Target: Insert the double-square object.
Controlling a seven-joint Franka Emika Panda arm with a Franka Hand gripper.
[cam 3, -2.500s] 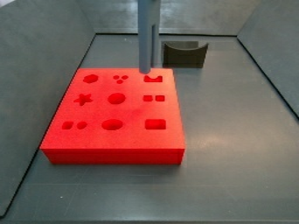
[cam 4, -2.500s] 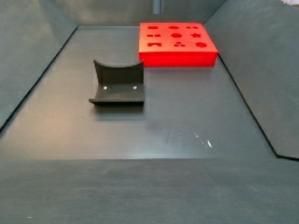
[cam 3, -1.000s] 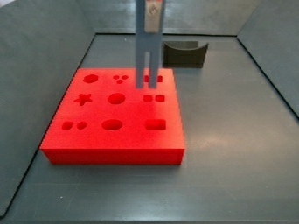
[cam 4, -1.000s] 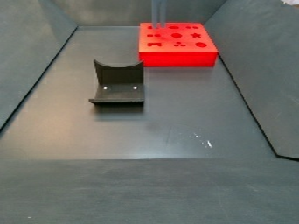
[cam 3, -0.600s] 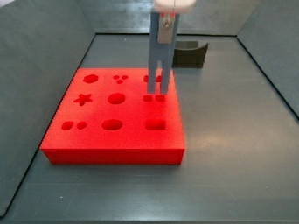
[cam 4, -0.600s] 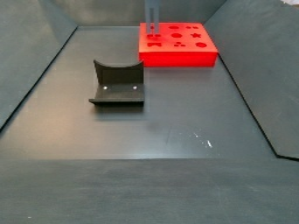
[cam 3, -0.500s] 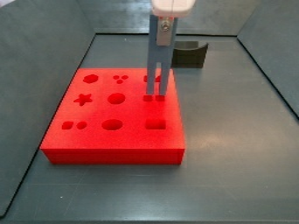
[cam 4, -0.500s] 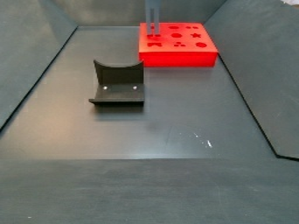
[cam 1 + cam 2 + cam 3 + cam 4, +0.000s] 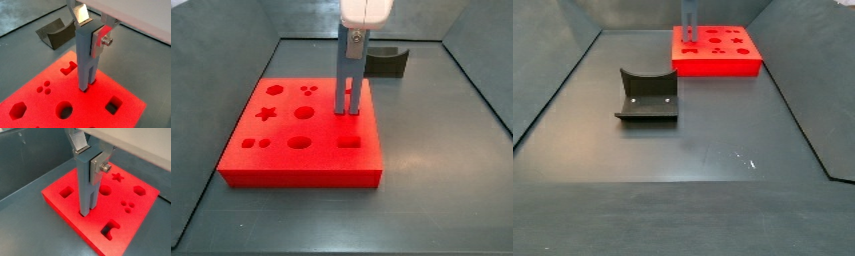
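The double-square object [image 9: 349, 80] is a tall blue-grey bar, upright, held at its upper end by my gripper [image 9: 356, 40], which is shut on it. Its two prongs [image 9: 349, 105] reach the top of the flat red block [image 9: 305, 140] at the pair of square holes near the right edge; how deep they sit I cannot tell. In both wrist views the silver fingers [image 9: 101, 36] [image 9: 99, 167] clamp the bar [image 9: 87, 65] [image 9: 87, 188], and the prong tips meet the red block [image 9: 40, 107] [image 9: 133, 210]. The bar also shows in a side view [image 9: 688, 15].
The dark grey U-shaped holder [image 9: 385, 62] stands behind the red block, also seen in a side view [image 9: 647, 95] and a wrist view [image 9: 57, 32]. Other shaped holes, including a star [image 9: 267, 113] and circles [image 9: 299, 142], dot the block. Grey walls [image 9: 225, 60] surround the floor.
The gripper has lowered the bar almost straight down to the square holes until the prongs reach the block's top.
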